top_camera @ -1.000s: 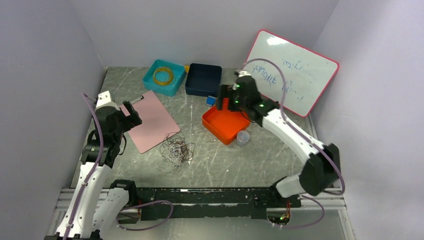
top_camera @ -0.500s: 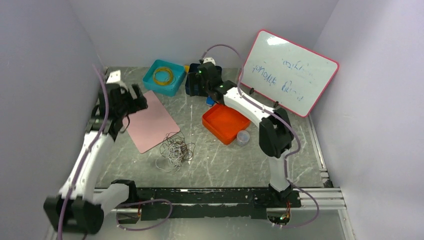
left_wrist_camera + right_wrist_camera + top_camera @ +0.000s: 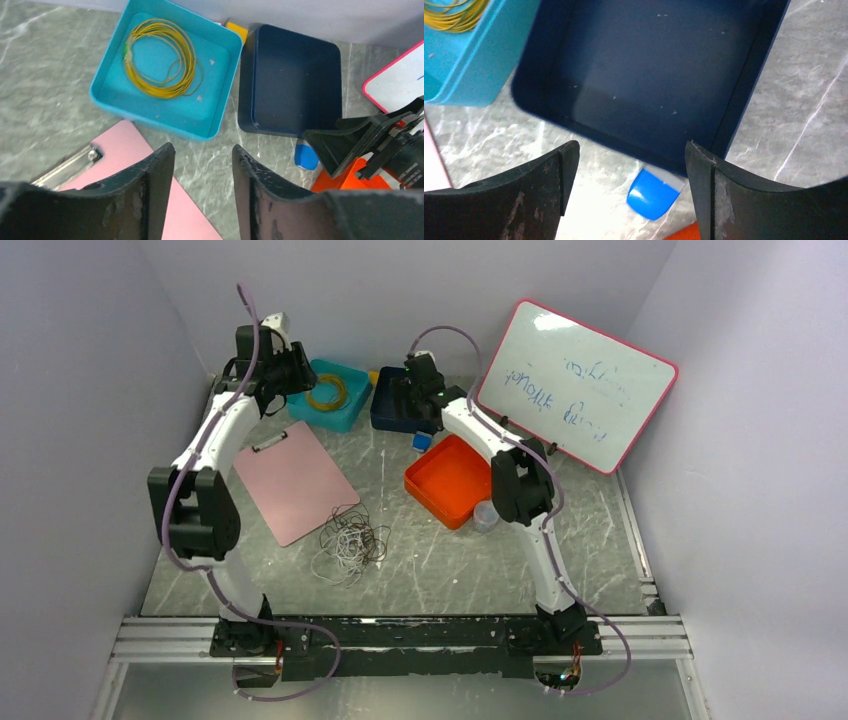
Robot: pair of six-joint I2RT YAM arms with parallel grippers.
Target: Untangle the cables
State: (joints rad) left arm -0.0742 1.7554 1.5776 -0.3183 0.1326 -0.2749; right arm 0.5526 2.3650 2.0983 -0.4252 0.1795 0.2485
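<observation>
The cables [image 3: 350, 543] are a messy bunch of thin white and dark brown-red wires. They lie on the grey stone-look tabletop [image 3: 440, 560], near the middle and closer to the arms' bases. The bunch sits just beside the near corner of a flat pink clipboard [image 3: 293, 480] with a metal clip. To the right, a little apart, is a square orange plastic tray [image 3: 452, 478]. A small clear cup [image 3: 485, 515] stands at its near corner.

Both arms reach to the far end of the tabletop, well apart from the cables. The left arm [image 3: 222, 430] holds its jaws up above the spot where the clipboard meets a square teal plastic tray [image 3: 215, 57]. The left jaws are open, with only a small gap, and they hold nothing. A thin yellow wire ring [image 3: 187, 50] lies in the teal tray. The pink clipboard lies between the left jaws and the cables.

The right arm [image 3: 470, 435] holds its jaws over the near edge of a square dark blue plastic tray [image 3: 649, 75], which stands just beside the teal one. The right jaws are wide open and hold nothing. Under them a small bright blue block [image 3: 651, 195] lies beside the dark blue tray, between it and the orange tray. A big whiteboard with a pink rim [image 3: 575, 385] leans at the far right, with blue writing on it.
</observation>
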